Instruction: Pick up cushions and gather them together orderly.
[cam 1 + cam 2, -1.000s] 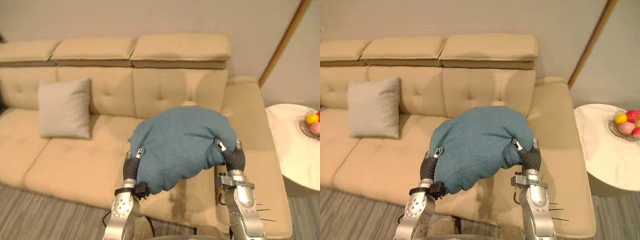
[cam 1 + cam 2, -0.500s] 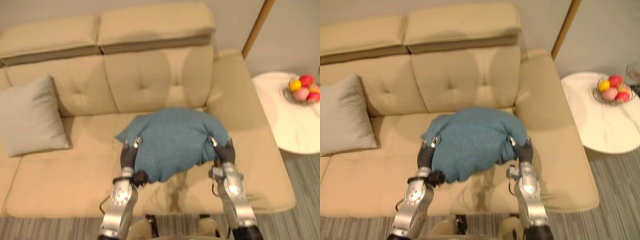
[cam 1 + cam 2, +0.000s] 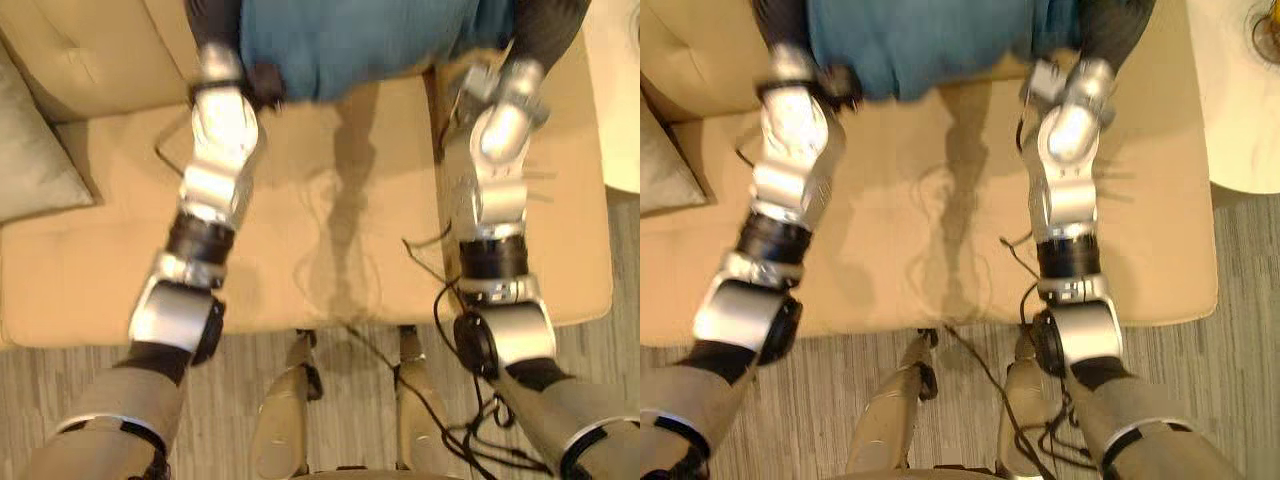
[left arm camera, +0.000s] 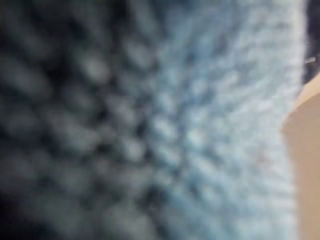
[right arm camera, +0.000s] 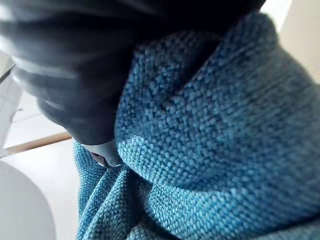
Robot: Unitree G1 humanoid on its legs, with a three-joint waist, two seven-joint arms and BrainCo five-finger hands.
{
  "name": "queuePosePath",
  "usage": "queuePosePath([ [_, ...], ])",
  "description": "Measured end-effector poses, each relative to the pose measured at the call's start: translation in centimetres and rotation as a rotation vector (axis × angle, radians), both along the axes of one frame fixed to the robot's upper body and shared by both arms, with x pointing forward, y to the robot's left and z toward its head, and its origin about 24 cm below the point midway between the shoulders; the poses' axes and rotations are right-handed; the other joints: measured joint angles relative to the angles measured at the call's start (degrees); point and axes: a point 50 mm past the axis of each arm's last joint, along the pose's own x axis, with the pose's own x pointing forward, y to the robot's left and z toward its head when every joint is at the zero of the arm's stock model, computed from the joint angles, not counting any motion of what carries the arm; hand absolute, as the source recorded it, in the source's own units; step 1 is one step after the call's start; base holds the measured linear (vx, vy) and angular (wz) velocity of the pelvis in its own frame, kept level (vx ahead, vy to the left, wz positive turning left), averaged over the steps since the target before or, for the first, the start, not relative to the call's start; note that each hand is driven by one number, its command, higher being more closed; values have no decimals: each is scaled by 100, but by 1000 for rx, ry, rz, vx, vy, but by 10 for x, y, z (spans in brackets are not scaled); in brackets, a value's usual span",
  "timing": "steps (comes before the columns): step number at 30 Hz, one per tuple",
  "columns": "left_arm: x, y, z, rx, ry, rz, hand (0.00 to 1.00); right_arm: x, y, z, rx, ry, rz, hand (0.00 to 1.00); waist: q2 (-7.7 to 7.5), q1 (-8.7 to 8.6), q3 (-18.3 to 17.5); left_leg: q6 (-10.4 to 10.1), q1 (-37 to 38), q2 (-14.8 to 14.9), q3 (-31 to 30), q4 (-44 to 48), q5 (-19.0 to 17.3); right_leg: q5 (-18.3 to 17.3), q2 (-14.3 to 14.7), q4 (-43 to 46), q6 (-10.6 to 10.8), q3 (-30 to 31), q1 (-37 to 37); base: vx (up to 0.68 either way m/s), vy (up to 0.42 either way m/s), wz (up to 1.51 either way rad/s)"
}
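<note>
At the top of the head views, a blue knitted cushion sits between the two arms, over the rear part of the beige sofa seat. The left hand is against the cushion's left side and the right hand against its right side. Of each hand the dark ribbed cover shows at the cushion's edge. The fingers of both hands are hidden by the fabric or cut off by the edge of the view, so I cannot tell whether they are curled or straight.

Close up from the right wrist, that hand's dark cover lies right on the blue knit, which bulges and folds around it; a small silver part of the hand presses into a crease. From the left wrist, the blue knit sits very close to the camera, with a strip of beige sofa beside it.

Both silver-grey forearms reach across the front of the seat toward the cushion. A grey cushion lies on the sofa well apart to the robot's left. A white side table stands just beyond the sofa's right end. Grey wood-grain flooring covers the floor in front of the sofa.
</note>
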Motion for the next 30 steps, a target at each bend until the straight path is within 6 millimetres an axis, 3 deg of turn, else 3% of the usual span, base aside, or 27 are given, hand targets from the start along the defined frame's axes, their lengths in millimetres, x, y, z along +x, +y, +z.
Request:
queuePosePath([
  [1, -3, 1, 12, 2, -29, 8, 0, -1, 0, 10, -3, -22, -3, 0, 6, 0, 4, 14, -89, -6, -16, 0, 20, 16, -6, -11, 7, -17, -74, -45, -5, 11],
  [4, -8, 8, 34, -12, -80, 46, 0, 3, -3, 28, -8, -30, -32, 0, 9, -2, 126, 21, -295, -4, -115, 0, 63, 90, -13, -139, -6, -129, -156, -24, -8, 14],
  [10, 12, 25, 18, -41, 30, 123, 0, 35, -9, 3, -49, 150, -15, 0, -4, 38, 488, -39, -598, 6, -308, -7, 133, 122, -8, -260, -15, -301, -307, -4, -8, 13],
  [13, 25, 29, -4, -43, 126, 136, 0, 50, -8, -18, -68, 281, 27, 0, -2, 68, 711, -85, -783, 11, -330, -8, 188, 139, -5, -260, -7, -309, -463, -17, 11, 4],
  [16, 41, 28, -45, -69, 276, 102, 0, 61, -12, -60, -40, 413, 86, 0, -1, 99, 730, -116, -1027, 51, -344, -7, 210, 149, 25, -254, -19, -343, -690, -6, 5, 1],
  [18, 48, 32, -80, -128, 381, 64, 0, 64, -8, -100, -9, 510, 144, 0, -1, 128, 730, -117, -1142, 101, -286, -7, 210, 149, 79, -177, -21, -320, -867, -5, 17, -9],
  [21, 51, 37, -107, -160, 458, 48, 0, 61, -1, -129, -5, 561, 201, 0, -1, 163, 730, -118, -1214, 180, -181, -6, 209, 144, 155, 9, -27, -281, -1080, -6, 11, -18],
  [26, 47, 48, -110, -201, 442, 34, 0, 52, 2, -119, -17, 474, 265, 0, -2, 178, 729, -178, -1289, 270, -101, -7, 247, 5, 237, 388, -154, -278, -1372, -31, 5, -10],
  [30, 40, 75, -110, -232, 416, 67, 0, 44, 0, -108, -24, 392, 316, 0, -2, 193, 729, -247, -1521, 358, -72, -7, 259, -33, 319, 623, -177, -268, -1733, -55, 1, -7],
])
